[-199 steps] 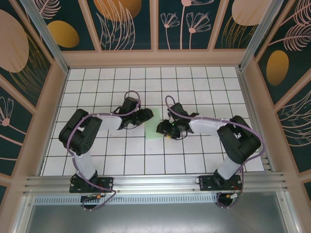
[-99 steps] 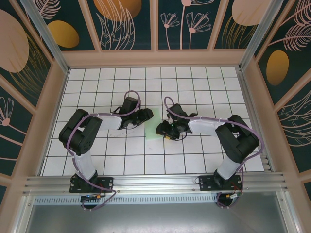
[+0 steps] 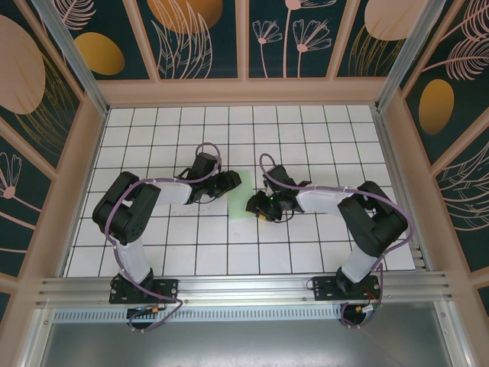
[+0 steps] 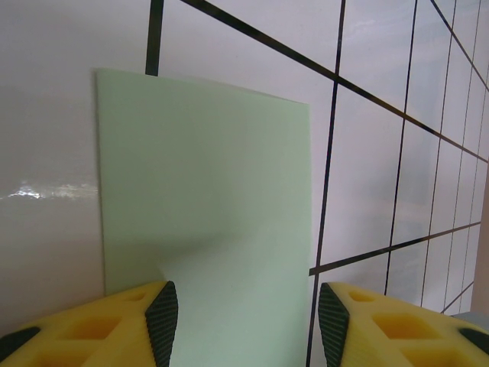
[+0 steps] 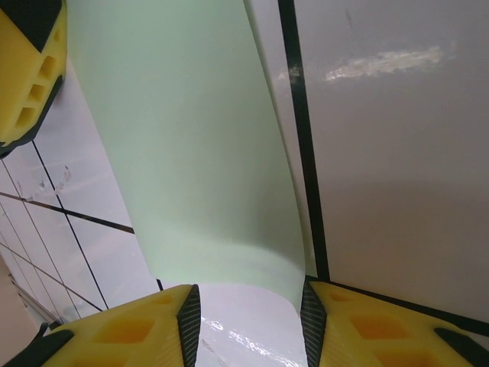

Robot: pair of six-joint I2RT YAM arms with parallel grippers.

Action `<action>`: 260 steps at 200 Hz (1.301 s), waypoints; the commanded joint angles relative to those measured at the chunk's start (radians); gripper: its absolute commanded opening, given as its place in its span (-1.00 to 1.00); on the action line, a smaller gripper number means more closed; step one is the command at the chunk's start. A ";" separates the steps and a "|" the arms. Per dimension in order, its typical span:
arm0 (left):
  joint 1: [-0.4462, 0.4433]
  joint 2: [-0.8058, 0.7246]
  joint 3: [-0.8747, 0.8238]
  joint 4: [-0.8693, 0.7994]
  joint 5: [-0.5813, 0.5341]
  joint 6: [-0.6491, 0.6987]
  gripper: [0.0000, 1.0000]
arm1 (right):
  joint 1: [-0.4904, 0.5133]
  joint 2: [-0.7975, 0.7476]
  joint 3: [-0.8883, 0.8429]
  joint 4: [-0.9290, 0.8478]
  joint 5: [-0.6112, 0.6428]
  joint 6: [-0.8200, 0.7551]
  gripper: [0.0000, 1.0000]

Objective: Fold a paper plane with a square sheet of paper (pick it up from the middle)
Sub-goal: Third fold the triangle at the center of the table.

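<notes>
The paper (image 3: 237,208), a smooth pale-mint rectangle at the middle of the surface (image 3: 153,130), curls up between the open right pincer (image 5: 250,317); left pincer (image 4: 248,321) open too.

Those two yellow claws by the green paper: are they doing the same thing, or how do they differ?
At the left gripper, the square sheet of paper lies flat on the tiles ahead of its fingers. At the right gripper, the sheet bends in a curve, its edge between the fingers. Seen from above, the left gripper sits at the sheet's far left corner and the right gripper at its right edge. Both have yellow fingers with black pads, and both have their jaws apart.
</notes>
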 commanded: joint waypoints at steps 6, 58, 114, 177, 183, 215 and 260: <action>0.004 0.036 -0.004 -0.076 -0.046 0.022 0.10 | -0.001 -0.015 -0.020 -0.037 0.024 0.030 -0.16; 0.003 0.035 0.000 -0.085 -0.052 0.024 0.10 | -0.002 -0.008 -0.039 0.007 0.011 0.049 -0.25; 0.003 0.036 0.002 -0.090 -0.050 0.026 0.10 | -0.009 -0.063 -0.110 0.194 0.007 0.111 -0.40; 0.003 0.037 0.003 -0.090 -0.048 0.027 0.10 | -0.017 -0.115 -0.151 0.244 0.028 0.139 -0.74; 0.003 0.036 0.003 -0.090 -0.049 0.027 0.10 | -0.018 -0.119 -0.153 0.246 0.030 0.137 -0.78; 0.003 0.028 0.002 -0.092 -0.047 0.030 0.10 | -0.019 -0.131 -0.148 0.255 0.033 0.116 -0.96; 0.003 0.028 0.017 -0.096 -0.034 0.040 0.10 | -0.017 -0.091 -0.073 0.263 0.010 0.079 -0.98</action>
